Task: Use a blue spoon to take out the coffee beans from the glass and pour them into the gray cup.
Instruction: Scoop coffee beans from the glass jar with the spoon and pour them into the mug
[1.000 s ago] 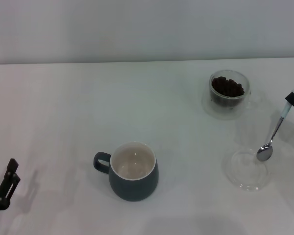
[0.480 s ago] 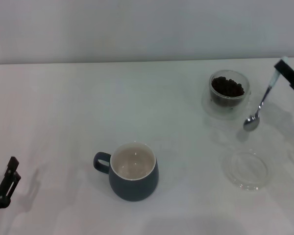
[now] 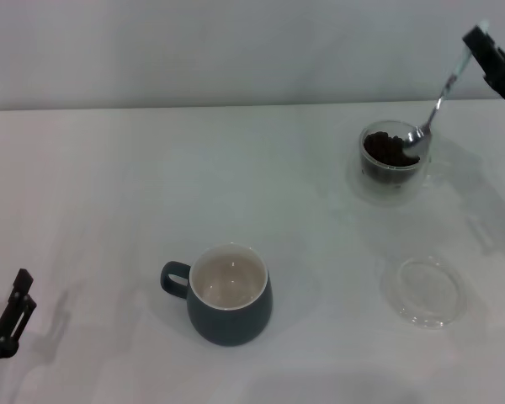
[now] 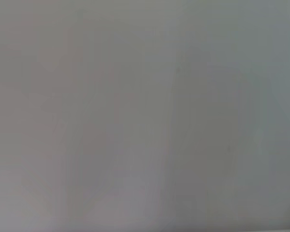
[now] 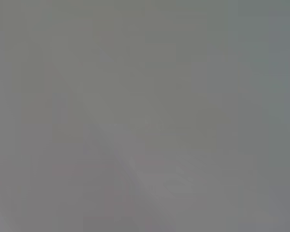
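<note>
Left gripper (image 3: 4,324) low at table's near left corner, finger state unclear. Gray cup (image 3: 229,295) centre-front. Glass (image 3: 393,159) of coffee beans (image 3: 387,150) far right. Right gripper (image 3: 480,44) clamps blue spoon (image 3: 438,103), bowl at glass rim.

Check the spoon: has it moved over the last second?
Yes. The blue spoon, held by the right tool, rose from over the saucer to the glass, its bowl now at the coffee beans.

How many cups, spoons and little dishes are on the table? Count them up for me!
Cups: 2, the gray cup and the glass holding coffee beans.
Spoons: 1, the blue spoon, held by the right gripper.
Dishes: 1, a clear saucer.
Total: 4.
</note>
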`<action>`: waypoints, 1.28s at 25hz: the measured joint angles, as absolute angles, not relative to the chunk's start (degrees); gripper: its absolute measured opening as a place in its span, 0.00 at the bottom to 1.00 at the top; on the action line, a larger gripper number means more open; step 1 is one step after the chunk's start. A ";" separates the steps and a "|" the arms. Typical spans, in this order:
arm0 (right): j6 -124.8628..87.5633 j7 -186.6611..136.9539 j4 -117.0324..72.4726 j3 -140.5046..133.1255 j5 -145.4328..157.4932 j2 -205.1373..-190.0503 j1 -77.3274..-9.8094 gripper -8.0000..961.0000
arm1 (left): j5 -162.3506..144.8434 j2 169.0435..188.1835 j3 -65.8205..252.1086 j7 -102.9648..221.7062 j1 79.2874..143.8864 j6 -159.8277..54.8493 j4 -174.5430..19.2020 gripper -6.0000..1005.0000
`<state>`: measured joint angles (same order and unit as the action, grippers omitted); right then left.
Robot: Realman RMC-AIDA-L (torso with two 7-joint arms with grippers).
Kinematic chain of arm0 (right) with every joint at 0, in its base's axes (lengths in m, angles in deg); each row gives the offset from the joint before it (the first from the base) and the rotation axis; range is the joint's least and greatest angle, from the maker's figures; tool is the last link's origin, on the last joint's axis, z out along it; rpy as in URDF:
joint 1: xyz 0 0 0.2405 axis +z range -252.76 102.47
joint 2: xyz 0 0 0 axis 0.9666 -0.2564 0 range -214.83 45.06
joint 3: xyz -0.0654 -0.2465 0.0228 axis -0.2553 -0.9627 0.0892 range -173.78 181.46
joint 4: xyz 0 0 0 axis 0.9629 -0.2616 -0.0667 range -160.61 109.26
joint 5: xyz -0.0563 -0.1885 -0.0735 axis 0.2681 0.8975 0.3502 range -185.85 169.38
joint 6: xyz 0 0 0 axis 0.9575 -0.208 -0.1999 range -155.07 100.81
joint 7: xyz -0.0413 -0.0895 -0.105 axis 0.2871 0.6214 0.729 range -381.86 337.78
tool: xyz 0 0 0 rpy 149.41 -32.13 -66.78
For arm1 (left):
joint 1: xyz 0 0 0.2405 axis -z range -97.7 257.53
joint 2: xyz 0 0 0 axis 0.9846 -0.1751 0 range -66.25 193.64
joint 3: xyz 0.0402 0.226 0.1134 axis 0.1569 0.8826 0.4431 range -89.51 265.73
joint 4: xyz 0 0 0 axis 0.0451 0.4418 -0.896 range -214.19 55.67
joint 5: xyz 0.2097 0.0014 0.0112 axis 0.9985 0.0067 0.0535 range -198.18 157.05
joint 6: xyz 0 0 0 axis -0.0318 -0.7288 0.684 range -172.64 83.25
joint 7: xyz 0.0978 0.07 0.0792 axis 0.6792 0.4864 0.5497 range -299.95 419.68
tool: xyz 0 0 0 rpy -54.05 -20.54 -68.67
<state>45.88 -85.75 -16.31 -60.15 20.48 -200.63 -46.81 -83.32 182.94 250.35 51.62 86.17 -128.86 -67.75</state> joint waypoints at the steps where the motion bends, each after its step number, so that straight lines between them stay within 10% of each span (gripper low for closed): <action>1: 45.80 -84.02 -16.45 -60.16 19.70 -200.82 -46.23 0.16 | -83.32 182.96 250.36 51.60 86.16 -128.87 -67.74 0.73; 32: 34.30 -52.59 -20.58 -66.22 13.80 -201.07 -37.75 0.16 | -83.32 183.06 250.27 51.41 88.75 -128.48 -67.63 0.73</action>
